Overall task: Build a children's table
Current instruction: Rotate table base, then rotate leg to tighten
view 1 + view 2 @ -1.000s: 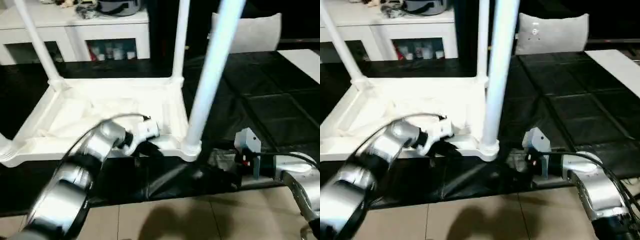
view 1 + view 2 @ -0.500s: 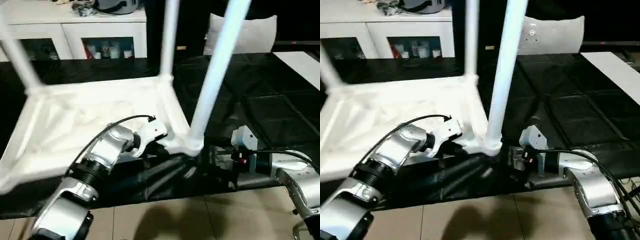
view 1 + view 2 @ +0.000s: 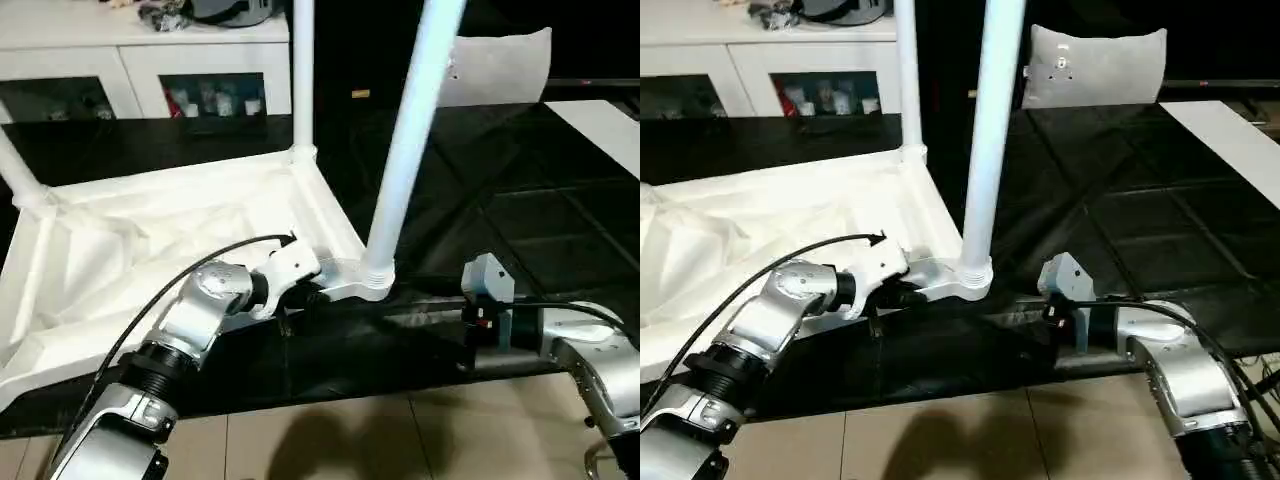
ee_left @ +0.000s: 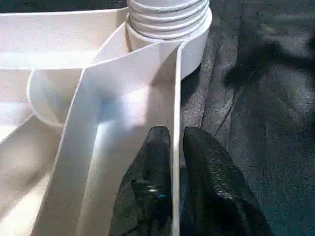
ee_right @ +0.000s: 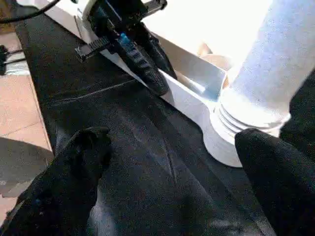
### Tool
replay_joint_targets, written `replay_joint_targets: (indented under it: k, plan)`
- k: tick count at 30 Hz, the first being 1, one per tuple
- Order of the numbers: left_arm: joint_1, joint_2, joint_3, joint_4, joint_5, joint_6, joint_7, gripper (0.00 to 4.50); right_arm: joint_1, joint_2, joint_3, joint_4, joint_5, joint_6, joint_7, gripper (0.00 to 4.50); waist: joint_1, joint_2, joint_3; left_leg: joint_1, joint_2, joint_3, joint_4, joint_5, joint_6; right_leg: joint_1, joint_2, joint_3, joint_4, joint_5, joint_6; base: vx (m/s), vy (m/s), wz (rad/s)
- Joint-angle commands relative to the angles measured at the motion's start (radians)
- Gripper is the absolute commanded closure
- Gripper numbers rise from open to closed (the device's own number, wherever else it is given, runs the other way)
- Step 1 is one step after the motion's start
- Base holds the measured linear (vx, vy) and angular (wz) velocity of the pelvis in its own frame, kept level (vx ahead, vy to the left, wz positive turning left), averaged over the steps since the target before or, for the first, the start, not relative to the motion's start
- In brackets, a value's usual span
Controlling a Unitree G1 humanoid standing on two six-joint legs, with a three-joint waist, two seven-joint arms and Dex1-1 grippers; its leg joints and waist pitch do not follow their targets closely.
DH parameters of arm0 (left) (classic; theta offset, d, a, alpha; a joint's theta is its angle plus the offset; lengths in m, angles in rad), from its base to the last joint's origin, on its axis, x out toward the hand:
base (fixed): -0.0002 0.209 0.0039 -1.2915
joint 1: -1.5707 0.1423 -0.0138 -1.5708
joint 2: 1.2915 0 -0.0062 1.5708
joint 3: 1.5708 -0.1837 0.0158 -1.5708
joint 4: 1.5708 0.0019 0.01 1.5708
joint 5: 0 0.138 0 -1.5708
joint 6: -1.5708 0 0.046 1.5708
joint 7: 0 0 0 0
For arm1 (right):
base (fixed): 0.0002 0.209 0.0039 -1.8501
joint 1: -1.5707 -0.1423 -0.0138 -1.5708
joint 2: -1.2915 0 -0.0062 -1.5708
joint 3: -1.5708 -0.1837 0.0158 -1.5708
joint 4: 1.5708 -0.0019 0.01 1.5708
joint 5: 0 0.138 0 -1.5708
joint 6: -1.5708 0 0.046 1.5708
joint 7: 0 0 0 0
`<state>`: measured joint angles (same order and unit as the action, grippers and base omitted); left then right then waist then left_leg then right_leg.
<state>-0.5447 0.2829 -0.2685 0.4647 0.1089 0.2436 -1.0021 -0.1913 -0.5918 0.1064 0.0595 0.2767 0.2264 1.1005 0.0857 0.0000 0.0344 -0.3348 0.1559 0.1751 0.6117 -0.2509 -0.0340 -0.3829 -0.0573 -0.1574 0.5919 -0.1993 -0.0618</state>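
The children's table (image 3: 150,235) lies upside down on a black mat, ribbed underside up. Three white legs rise from its corners: the near one (image 3: 405,150), a far one (image 3: 302,70) and one at the left (image 3: 20,175). My left gripper (image 3: 315,292) is at the front rim beside the near leg's corner socket (image 4: 170,19). In the left wrist view its black fingers (image 4: 157,147) are shut on the thin rim wall (image 4: 176,98), one each side. My right gripper (image 5: 177,172) hovers wide open over the mat, just right of that socket (image 5: 236,132), holding nothing.
A white cabinet with glass doors (image 3: 150,60) stands behind the table. A grey cushion (image 3: 1095,65) lies at the back right and a white board (image 3: 1240,130) at the right edge. The black mat (image 3: 540,200) ends at a tiled floor (image 3: 350,440) in front.
The upturned table has swung round on the mat with my left gripper on its rim. The view has shifted too. My right gripper has stayed open in the same place.
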Motion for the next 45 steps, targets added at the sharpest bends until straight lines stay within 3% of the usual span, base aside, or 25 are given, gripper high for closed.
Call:
replay_joint_targets:
  k: [1,4,7,12,13,15,16,18,22,28,31,33,38,41,42,45]
  plan:
    - [-0.023,0.012,0.009,0.045,-0.002,-0.047,-0.016,3.45,-0.007,-0.011,-0.01,0.003,0.005,-0.002,0.012,0.0,0.009,-0.012,-0.053,-0.011,0.093,-0.043,-0.063,0.019,0.152,0.056,-0.127,0.086,-0.084,-0.218,-0.056,0.0,0.0,0.0]
    - [-0.044,0.02,0.0,0.098,-0.001,-0.08,-0.039,3.45,-0.008,-0.013,-0.009,0.004,0.008,0.002,0.017,0.0,0.015,-0.014,-0.053,-0.012,0.087,-0.04,-0.063,0.016,0.148,0.06,-0.128,0.087,-0.084,-0.22,-0.051,0.0,0.0,0.0]
    - [-0.068,0.029,-0.014,0.159,0.002,-0.118,-0.065,3.45,-0.007,-0.012,-0.008,0.002,0.01,0.004,0.019,0.0,0.021,-0.014,-0.052,-0.012,0.093,-0.042,-0.065,0.015,0.138,0.061,-0.133,0.088,-0.082,-0.222,-0.053,0.0,0.0,0.0]
    - [-0.11,0.018,-0.013,0.245,0.001,-0.153,-0.055,3.45,-0.001,-0.011,-0.008,-0.007,0.014,0.008,0.013,0.0,0.022,-0.015,-0.05,-0.01,0.09,-0.04,-0.066,-0.002,0.126,0.06,-0.131,0.087,-0.087,-0.246,-0.041,0.0,0.0,0.0]
    - [-0.11,0.018,-0.013,0.245,0.001,-0.153,-0.055,3.71,-0.001,-0.011,-0.008,-0.007,0.014,0.008,0.013,0.0,0.023,-0.015,-0.05,-0.011,0.089,-0.04,-0.067,-0.004,0.126,0.061,-0.132,0.087,-0.089,-0.254,-0.038,0.0,0.0,0.0]
    - [-0.122,0.014,-0.018,0.27,0.012,-0.163,-0.038,3.81,0.001,-0.012,-0.009,-0.01,0.016,0.009,0.012,0.0,0.027,-0.016,-0.049,-0.01,0.087,-0.039,-0.067,-0.011,0.12,0.061,-0.13,0.086,-0.093,-0.281,-0.024,0.0,0.0,0.0]
    - [-0.129,0.01,-0.022,0.286,0.019,-0.169,-0.028,3.81,0.001,-0.012,-0.01,-0.012,0.017,0.01,0.011,0.0,0.031,0.002,-0.05,-0.009,0.089,-0.041,-0.068,-0.011,0.114,0.061,-0.133,0.086,-0.091,-0.277,-0.026,0.0,0.0,0.0]
    - [-0.136,0.008,-0.024,0.305,0.022,-0.171,-0.027,4.03,0.0,-0.01,-0.015,-0.016,0.019,0.011,0.005,0.0,0.028,-0.007,-0.05,-0.009,0.09,-0.042,-0.068,-0.014,0.112,0.061,-0.129,0.085,-0.092,-0.265,-0.024,0.0,0.0,0.0]
    - [-0.146,0.006,-0.024,0.346,0.017,-0.21,-0.045,4.3,-0.027,0.019,-0.057,-0.009,0.046,0.026,-0.036,0.0,0.029,-0.009,-0.051,-0.011,0.087,-0.041,-0.068,-0.013,0.114,0.062,-0.131,0.086,-0.093,-0.259,-0.024,0.0,0.0,0.0]
    - [-0.133,0.034,-0.054,0.333,0.018,-0.271,-0.126,4.47,-0.095,0.041,-0.105,0.076,0.068,0.03,-0.071,0.0,0.027,-0.007,-0.054,-0.008,0.091,-0.042,-0.069,-0.007,0.103,0.061,-0.134,0.088,-0.089,-0.25,-0.04,0.0,0.0,0.0]
    - [-0.122,0.047,-0.063,0.314,0.008,-0.298,-0.171,4.49,-0.108,0.035,-0.098,0.102,0.061,0.013,-0.053,0.19,0.031,-0.005,-0.057,-0.011,0.094,-0.042,-0.066,0.024,0.113,0.063,-0.136,0.091,-0.076,-0.177,-0.062,0.0,0.0,0.0]
    - [-0.091,0.074,-0.074,0.247,-0.03,-0.33,-0.278,4.5,-0.136,0.026,-0.082,0.155,0.053,-0.03,-0.002,0.3,0.032,-0.008,-0.06,-0.011,0.098,-0.042,-0.065,0.041,0.119,0.062,-0.138,0.091,-0.066,-0.132,-0.081,0.0,0.0,0.0]
    - [-0.054,0.114,-0.091,0.154,-0.064,-0.325,-0.372,4.5,-0.163,0.009,-0.042,0.201,0.062,-0.034,0.113,0.75,0.044,-0.001,-0.059,-0.009,0.108,-0.039,-0.063,0.052,0.135,0.059,-0.139,0.091,-0.056,-0.1,-0.114,0.0,0.0,0.0]
    - [-0.041,0.13,-0.101,0.114,-0.072,-0.326,-0.401,4.5,-0.18,0.01,-0.013,0.231,0.047,-0.035,0.155,0.93,0.057,0.0,-0.057,-0.006,0.109,-0.038,-0.064,0.037,0.125,0.057,-0.141,0.092,-0.058,-0.125,-0.112,0.0,0.0,0.0]
    - [-0.04,0.131,-0.103,0.109,-0.073,-0.325,-0.404,4.5,-0.187,0.013,-0.004,0.241,0.045,-0.034,0.17,0.93,0.056,-0.005,-0.057,-0.008,0.109,-0.039,-0.066,0.035,0.121,0.059,-0.141,0.092,-0.059,-0.134,-0.11,0.0,0.0,0.0]
    - [-0.034,0.13,-0.101,0.093,-0.077,-0.323,-0.409,4.5,-0.207,0.024,0.02,0.272,0.043,-0.036,0.215,1.28,0.059,-0.004,-0.055,-0.008,0.103,-0.036,-0.066,0.016,0.104,0.06,-0.14,0.091,-0.067,-0.188,-0.097,0.0,0.0,0.0]
